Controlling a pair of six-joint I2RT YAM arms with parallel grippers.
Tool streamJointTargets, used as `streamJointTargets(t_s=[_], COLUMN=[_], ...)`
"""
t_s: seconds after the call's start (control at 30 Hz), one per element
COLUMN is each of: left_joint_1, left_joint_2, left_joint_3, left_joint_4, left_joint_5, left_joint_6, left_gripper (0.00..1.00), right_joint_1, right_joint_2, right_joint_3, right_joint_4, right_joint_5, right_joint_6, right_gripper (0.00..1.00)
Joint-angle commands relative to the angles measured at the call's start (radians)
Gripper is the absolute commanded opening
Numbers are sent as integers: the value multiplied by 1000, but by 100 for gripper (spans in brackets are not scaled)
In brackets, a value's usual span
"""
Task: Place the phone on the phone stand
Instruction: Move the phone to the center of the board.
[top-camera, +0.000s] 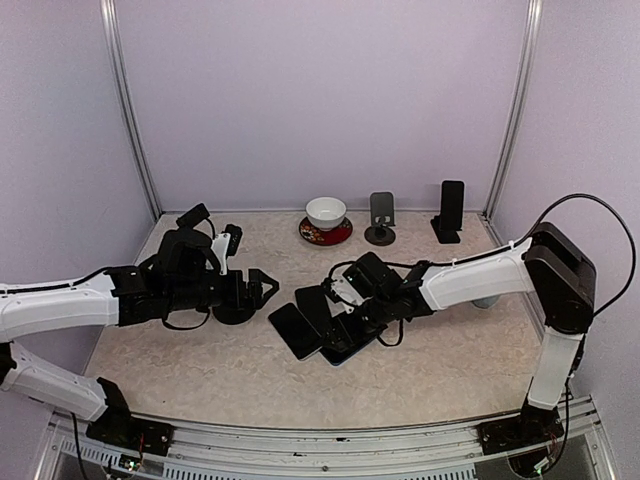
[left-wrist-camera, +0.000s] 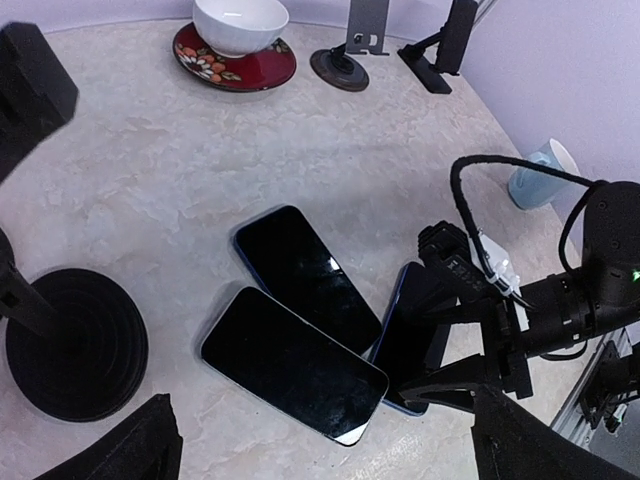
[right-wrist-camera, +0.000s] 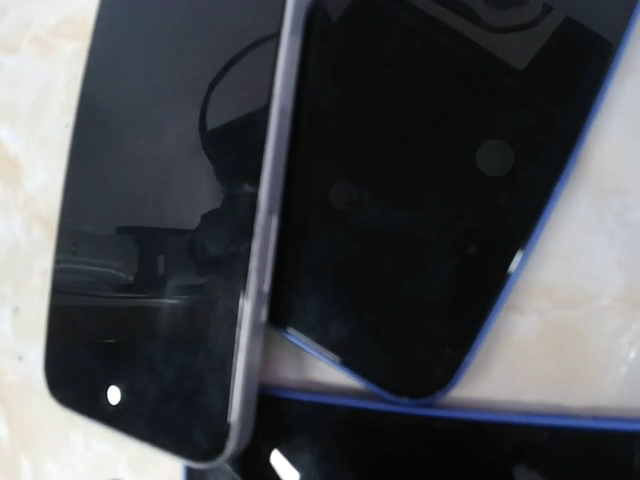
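At mid-table my right gripper (top-camera: 372, 316) sits over the blue-edged phone (top-camera: 345, 342), which lies flat, long axis near-left to far-right; that gripper is open, and my left gripper (top-camera: 267, 287) is splayed.

Three dark-screened phones (top-camera: 318, 310) flat and overlapping at centre — black round-based phone stand (top-camera: 381, 222) upright at the back

Table (top-camera: 230, 365) carries phones (top-camera: 296, 331), stands (top-camera: 381, 222), red saucer (top-camera: 340, 236)

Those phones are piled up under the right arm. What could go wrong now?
1. The phone beneath the right gripper overlaps the neighbouring phones, so lifting it may drag one along.
2. It lies flat on the table, leaving little edge to pinch, so it could slip.
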Motion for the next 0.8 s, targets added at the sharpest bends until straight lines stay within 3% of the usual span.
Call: streamJointTargets(t_s=[0.0,0.47,0.77], left_joint_1=[-17,-43,-96], left_joint_2=[61,255,294], left_joint_3=[-26,-47,-52], left_joint_4=[97,216,234], left_joint_5=[33,85,87], left_joint_6=[-66,-137,-178], left_gripper=[99,99,99], right_joint_1=[-4,13,-19], right_joint_2=[-39,-80,-58], right_joint_3=[-31,-86,-11], right_joint_4=[46,167,105], right_joint_5=[10,-58,94], right_joint_6=[-24,-30,-5], right_gripper=[82,82,82])
